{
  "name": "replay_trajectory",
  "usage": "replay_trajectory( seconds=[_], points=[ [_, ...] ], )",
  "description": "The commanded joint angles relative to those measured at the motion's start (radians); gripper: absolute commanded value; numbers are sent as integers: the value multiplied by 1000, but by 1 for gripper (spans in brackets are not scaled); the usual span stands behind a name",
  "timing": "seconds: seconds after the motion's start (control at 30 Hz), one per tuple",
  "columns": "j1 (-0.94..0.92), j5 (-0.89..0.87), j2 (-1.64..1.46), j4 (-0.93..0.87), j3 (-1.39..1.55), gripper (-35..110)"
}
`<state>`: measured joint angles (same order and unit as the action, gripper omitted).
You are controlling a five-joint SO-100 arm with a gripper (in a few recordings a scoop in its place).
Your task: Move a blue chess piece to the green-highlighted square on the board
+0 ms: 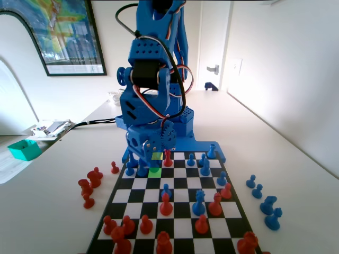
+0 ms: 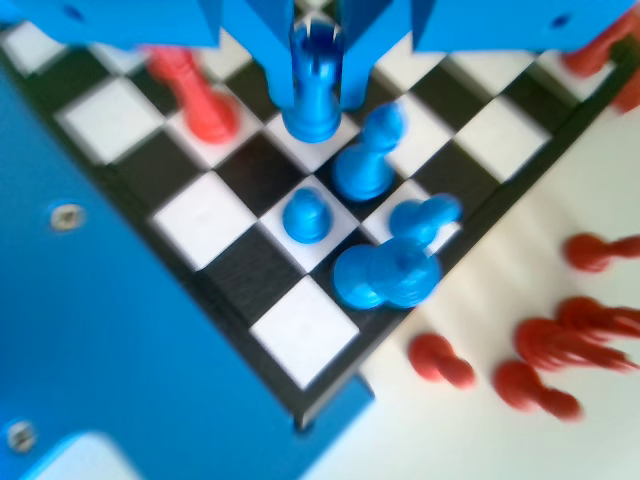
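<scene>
The end effector is clamped on a blue rook; blue pieces crowd just below it, so any sideways drift could topple the nearest bishop-like piece.

White walls, framed poster, white table

The gripper hangs from the top edge with its jaws on either side of a blue rook-shaped piece standing on the board. Below it, a small blue pawn sits on a white square among other blue pieces, with a red piece to the left. Blurred red pieces lie on the desk off the board's edge.
</scene>
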<state>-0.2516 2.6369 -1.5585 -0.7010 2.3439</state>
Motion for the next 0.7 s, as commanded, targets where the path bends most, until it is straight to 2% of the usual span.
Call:
replay_trajectory(
  seconds=[0.0,0.67],
  points=[
    [-8,15,-26,23,17,1],
    [-18,51,-26,43,14,11]
  ],
)
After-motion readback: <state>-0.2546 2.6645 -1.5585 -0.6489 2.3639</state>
